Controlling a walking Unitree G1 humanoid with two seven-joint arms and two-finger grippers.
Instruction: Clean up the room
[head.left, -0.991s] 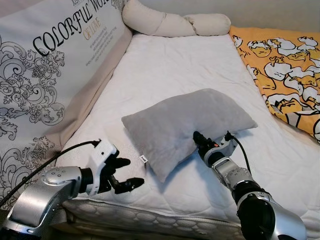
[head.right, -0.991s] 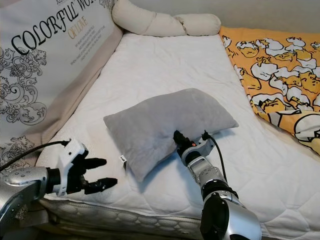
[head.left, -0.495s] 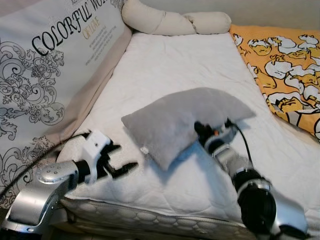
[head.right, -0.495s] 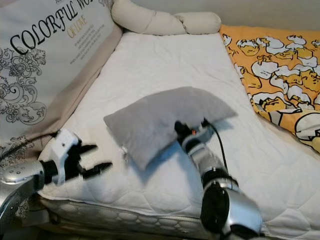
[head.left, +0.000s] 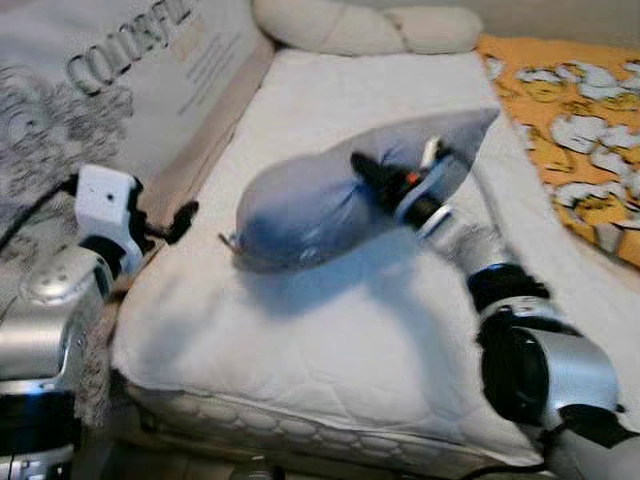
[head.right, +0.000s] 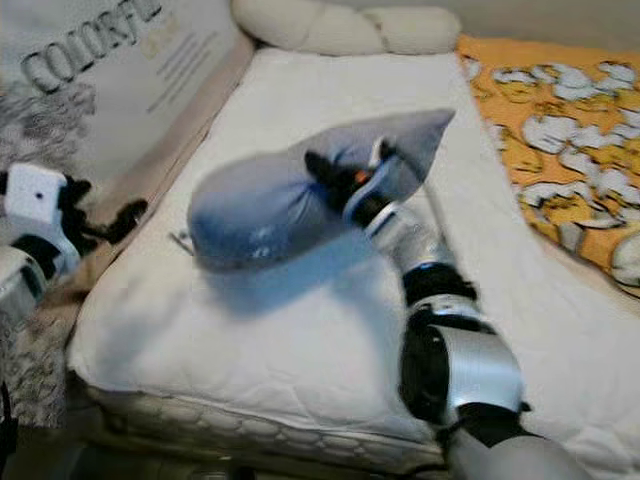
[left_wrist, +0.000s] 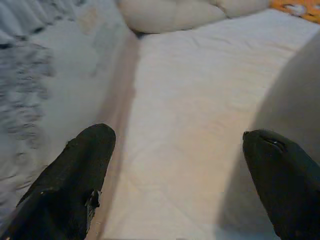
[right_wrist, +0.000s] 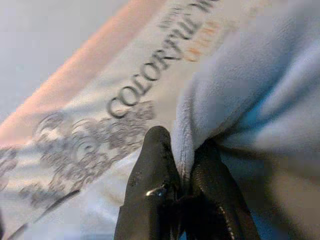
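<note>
You are mid-carry: your right gripper (head.left: 362, 166) is pinched tight on a fold of the grey pillow (head.left: 300, 205), which hangs lifted above the white mattress (head.left: 330, 340), its shadow below it. Your left gripper (left_wrist: 175, 170) is spread wide and empty, off by the mattress's left edge beside the printed cushion (head.right: 120, 90). The next move probably calls for carrying the pillow toward the head of the bed, near the cream bolster (head.left: 350, 25), and setting it flat before letting go. The cushion's print reads "COLORFUL W…" in the right wrist view; the smaller lines are too blurred.
</note>
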